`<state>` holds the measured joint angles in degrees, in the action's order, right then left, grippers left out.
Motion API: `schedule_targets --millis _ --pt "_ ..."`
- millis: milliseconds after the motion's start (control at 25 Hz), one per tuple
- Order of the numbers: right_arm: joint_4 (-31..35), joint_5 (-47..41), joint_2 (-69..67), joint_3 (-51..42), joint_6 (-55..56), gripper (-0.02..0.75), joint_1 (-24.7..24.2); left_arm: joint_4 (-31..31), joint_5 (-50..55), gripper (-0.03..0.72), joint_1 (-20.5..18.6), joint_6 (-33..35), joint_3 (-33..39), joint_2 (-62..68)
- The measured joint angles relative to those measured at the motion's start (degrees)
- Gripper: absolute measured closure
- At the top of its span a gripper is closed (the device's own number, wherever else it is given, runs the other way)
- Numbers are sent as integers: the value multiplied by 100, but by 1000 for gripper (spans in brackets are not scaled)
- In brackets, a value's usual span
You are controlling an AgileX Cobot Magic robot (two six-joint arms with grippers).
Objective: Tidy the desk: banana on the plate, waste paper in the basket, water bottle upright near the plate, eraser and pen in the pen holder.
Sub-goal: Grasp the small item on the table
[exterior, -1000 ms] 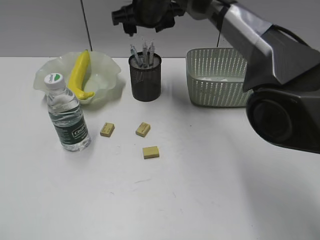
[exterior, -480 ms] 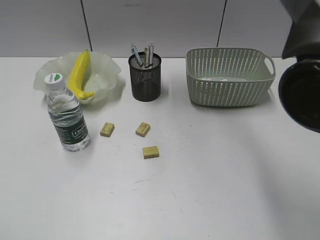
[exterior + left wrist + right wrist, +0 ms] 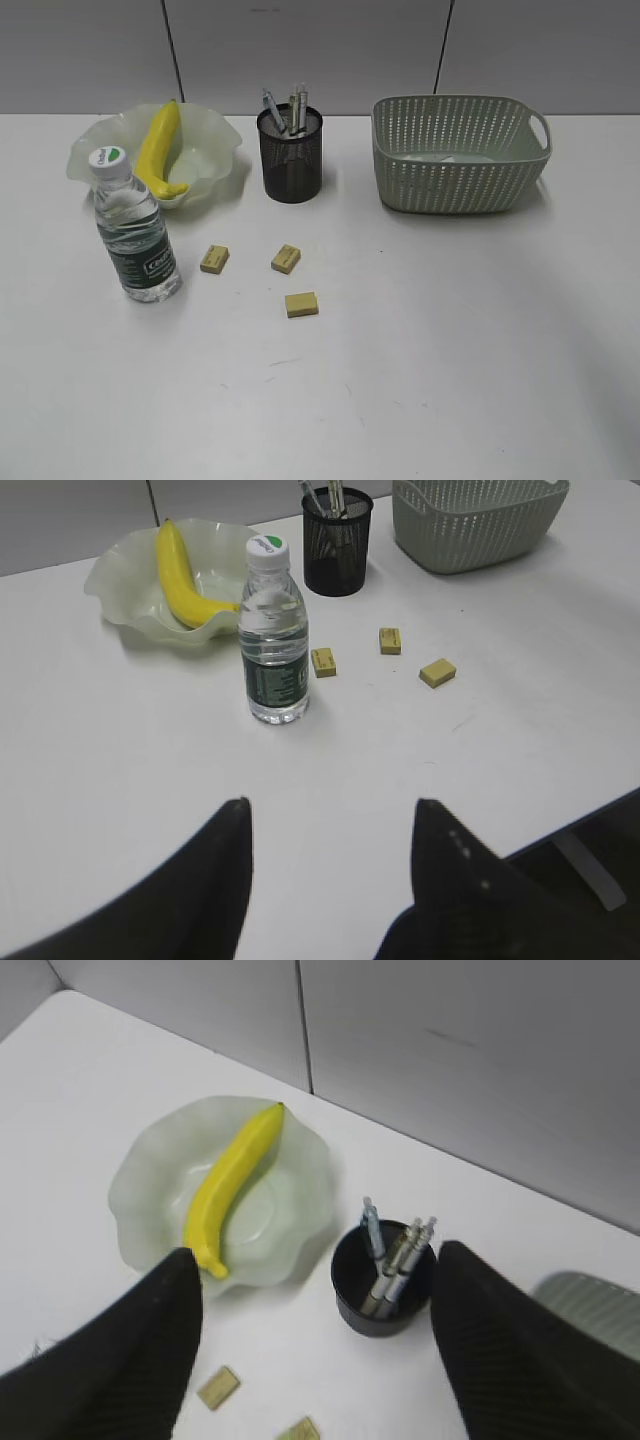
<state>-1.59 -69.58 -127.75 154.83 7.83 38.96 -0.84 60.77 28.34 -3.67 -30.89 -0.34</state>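
The banana [image 3: 160,148] lies in the pale green plate [image 3: 215,125]. The water bottle [image 3: 135,230] stands upright in front of the plate. The black pen holder [image 3: 291,160] holds several pens [image 3: 290,105]. Three yellow erasers [image 3: 214,259] [image 3: 286,259] [image 3: 302,304] lie on the desk [image 3: 450,350]. A pale shape shows inside the basket [image 3: 458,155]; I cannot tell if it is the waste paper. My left gripper [image 3: 333,810] is open and empty, well short of the bottle [image 3: 273,640]. My right gripper [image 3: 315,1255] is open and empty, high above the desk. Neither gripper shows in the exterior view.
A grey panelled wall [image 3: 320,50] runs behind the desk. The desk's near edge [image 3: 560,825] shows at the lower right of the left wrist view.
My right arm was above the pen holder one second ago. It has drawn back to the right and left the exterior view. The objects have not moved.
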Motion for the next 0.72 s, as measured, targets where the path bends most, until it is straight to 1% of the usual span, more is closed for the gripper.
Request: schedule_targets --millis 120,280,720 --pt "-185 0 616 -987 -78 176 0 0 0 304 0 0 0 0" --pt "-514 0 1686 -2668 -109 176 0 0 0 304 0 0 0 0" --pt "-804 3 4974 -7713 -119 176 0 0 0 304 0 0 0 0"
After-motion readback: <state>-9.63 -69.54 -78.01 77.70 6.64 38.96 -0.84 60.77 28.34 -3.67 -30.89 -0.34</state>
